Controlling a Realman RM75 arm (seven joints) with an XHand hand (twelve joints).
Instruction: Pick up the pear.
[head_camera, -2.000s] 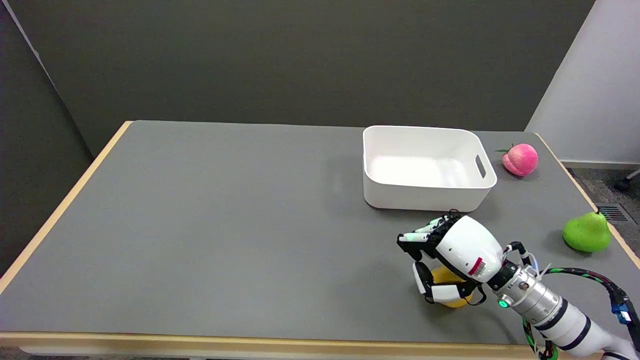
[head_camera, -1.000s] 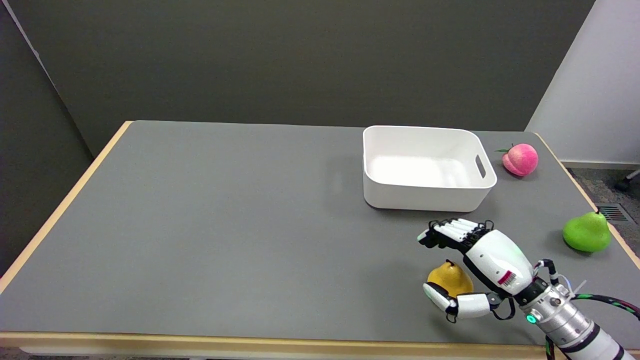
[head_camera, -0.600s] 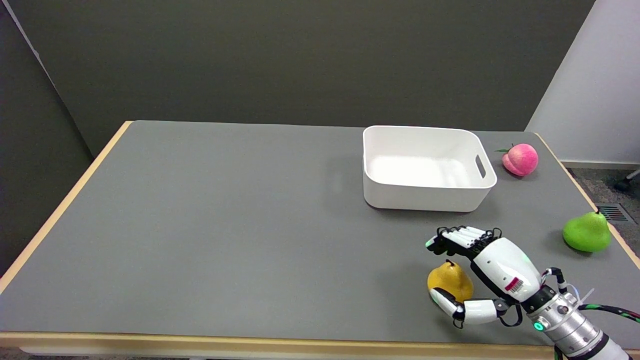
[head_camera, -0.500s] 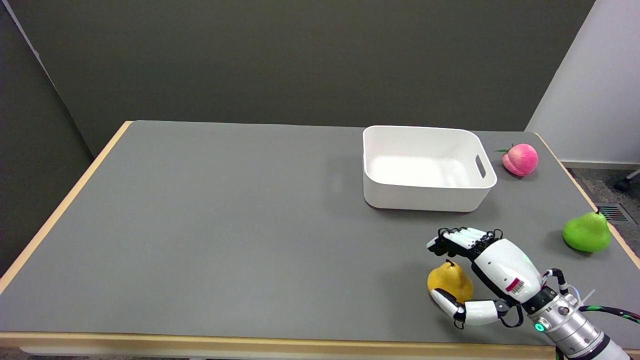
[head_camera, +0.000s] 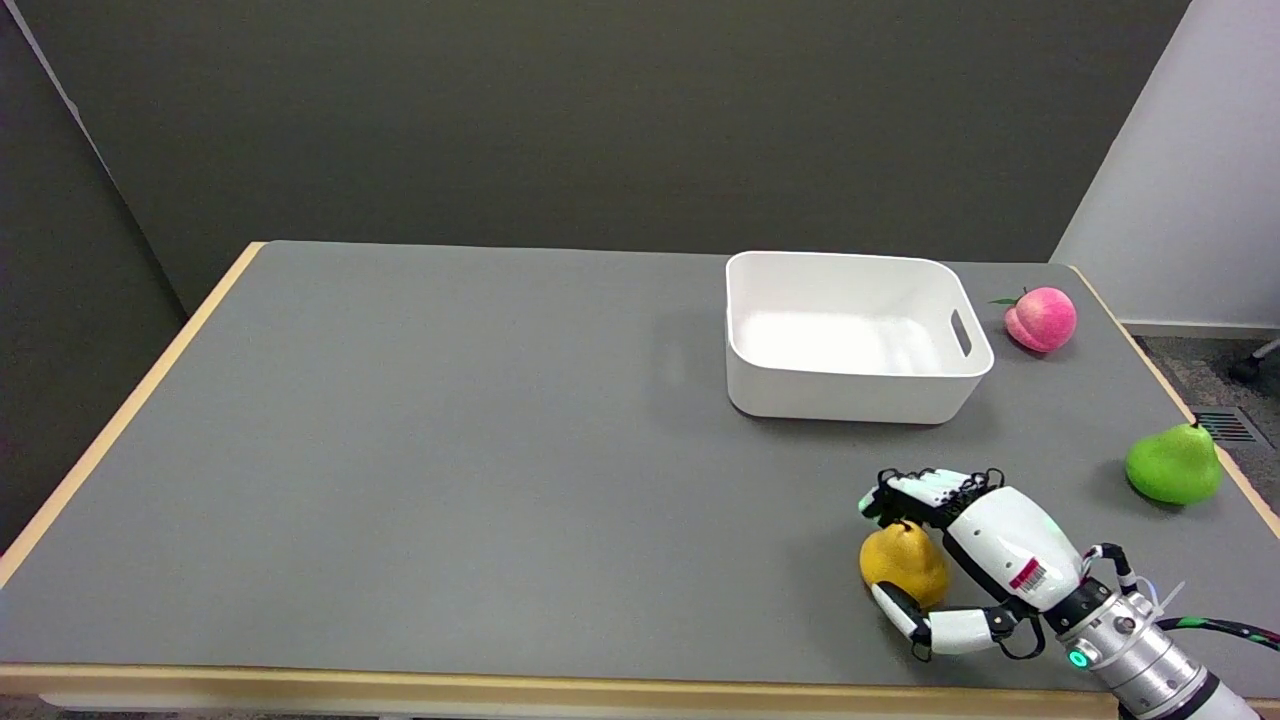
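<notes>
My right hand (head_camera: 975, 555) sits at the near right of the table (head_camera: 450, 450), cupped around the yellow pear (head_camera: 903, 562): fingers (head_camera: 925, 488) curl over its far side by the stem, thumb (head_camera: 915, 620) lies against its near side. I cannot tell whether I am gripping it firmly yet, and it seems to rest on the table. It looks like a light, stiff, smooth model fruit, liable to roll or slip, so I judge the wide lower belly the best place to hold. Farther off, the white bin (head_camera: 855, 340) holds nothing I can see. A green pear (head_camera: 1173, 464) lies well apart at the right edge, and a peach (head_camera: 1041, 318) beside the bin.
</notes>
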